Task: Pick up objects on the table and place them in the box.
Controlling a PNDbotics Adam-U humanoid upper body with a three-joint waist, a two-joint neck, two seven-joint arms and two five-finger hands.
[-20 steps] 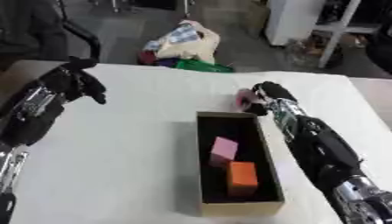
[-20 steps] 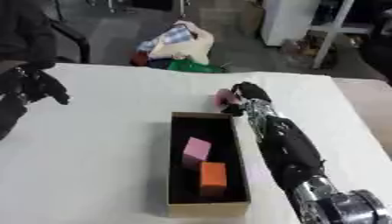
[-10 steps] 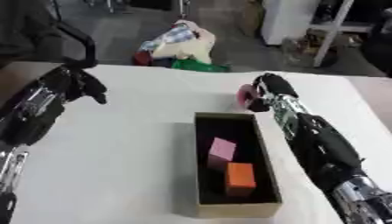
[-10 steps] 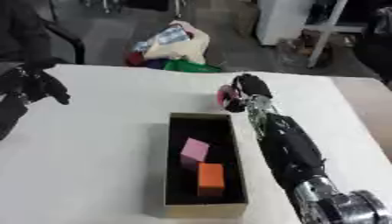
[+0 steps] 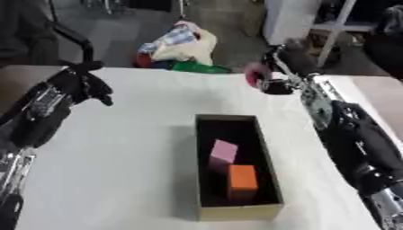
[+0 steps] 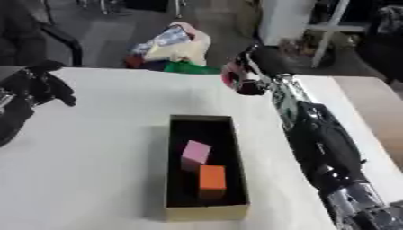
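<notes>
Pink object [image 5: 256, 74]: upper right of centre, held above the table [image 5: 134, 148], blurred.
Right hand [image 5: 285, 67]: fingers curled round the pink object.
Box [image 5: 236, 212]: lower centre, holding a pink block [image 5: 223, 151] and an orange block [image 5: 242, 176].
Left hand [image 5: 85, 83]: upper left, fingers curled, holding nothing.

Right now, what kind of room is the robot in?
Probably a workshop or lab: a white table with a box of blocks, a bag of stuff on the floor, and metal stands behind.

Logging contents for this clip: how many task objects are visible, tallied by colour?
Pink block in the open brown cardboard box: 1
Orange block in the box: 1
Pink object in the right hand: 1
Total: 3
</notes>
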